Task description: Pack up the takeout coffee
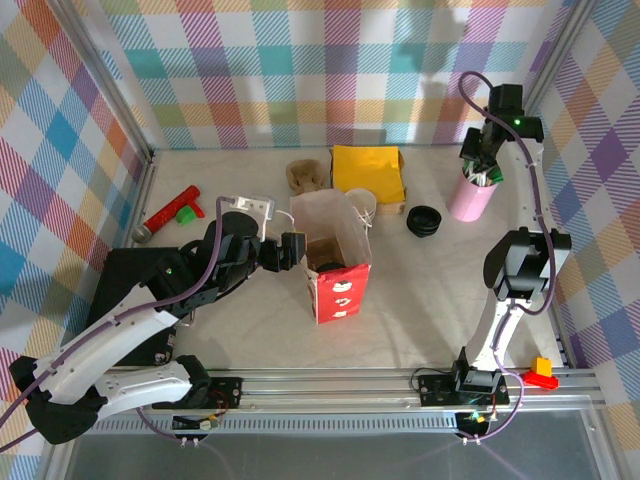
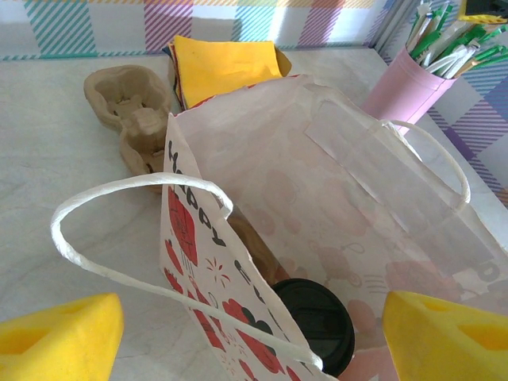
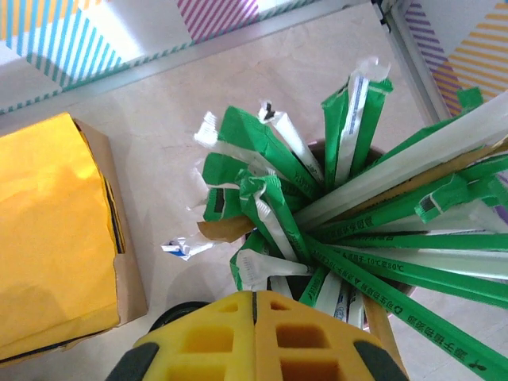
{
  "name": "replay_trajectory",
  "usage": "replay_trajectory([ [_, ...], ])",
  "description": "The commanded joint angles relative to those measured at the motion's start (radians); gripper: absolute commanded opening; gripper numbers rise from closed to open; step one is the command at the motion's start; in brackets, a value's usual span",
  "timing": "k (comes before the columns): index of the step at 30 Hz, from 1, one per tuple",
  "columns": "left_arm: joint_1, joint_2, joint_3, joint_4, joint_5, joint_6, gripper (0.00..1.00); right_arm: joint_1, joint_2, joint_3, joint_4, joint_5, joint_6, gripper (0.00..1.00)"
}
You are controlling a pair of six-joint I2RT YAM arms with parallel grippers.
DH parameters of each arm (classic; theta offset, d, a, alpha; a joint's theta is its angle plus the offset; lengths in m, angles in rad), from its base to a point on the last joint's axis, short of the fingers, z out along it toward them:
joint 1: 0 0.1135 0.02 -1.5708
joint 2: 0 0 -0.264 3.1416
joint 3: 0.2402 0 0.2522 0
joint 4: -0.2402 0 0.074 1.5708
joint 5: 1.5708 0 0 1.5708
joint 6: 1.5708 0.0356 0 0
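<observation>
Round black-lidded takeout coffee [image 2: 316,324], creased paper bag [image 2: 341,214]

Robot lab test cell: plaid-papered walls [image 1: 300,70], aluminium rail [image 1: 330,383], pale marble-look tabletop [image 1: 250,340].

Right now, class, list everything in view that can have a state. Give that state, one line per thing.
paper bag: upright, mouth open
takeout coffee: lidded, standing inside the bag
cup carrier: visible pockets empty
pink cup: upright, full of wrapped straws
left gripper: open, at the bag
right gripper: shut, above the straws
</observation>
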Motion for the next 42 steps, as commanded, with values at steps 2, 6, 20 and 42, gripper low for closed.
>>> replay_trajectory([
  [2, 0.012, -0.024, -0.009, -0.009, 0.003, 0.008, 0.85, -0.008, -0.018, 0.069, -0.063, 0.01, -0.018, 0.0],
  [6, 0.013, -0.024, 0.0, -0.016, -0.005, 0.014, 0.85, -0.008, -0.068, 0.101, -0.104, 0.0, -0.017, 0.0],
  [20, 0.014, -0.04, 0.025, -0.031, -0.025, 0.022, 0.85, 0.051, -0.389, 0.152, -0.257, -0.248, 0.053, 0.0],
  [42, 0.013, -0.098, 0.008, -0.062, -0.049, -0.02, 0.84, 0.48, -0.522, 0.195, -0.357, -0.611, 0.203, 0.0],
])
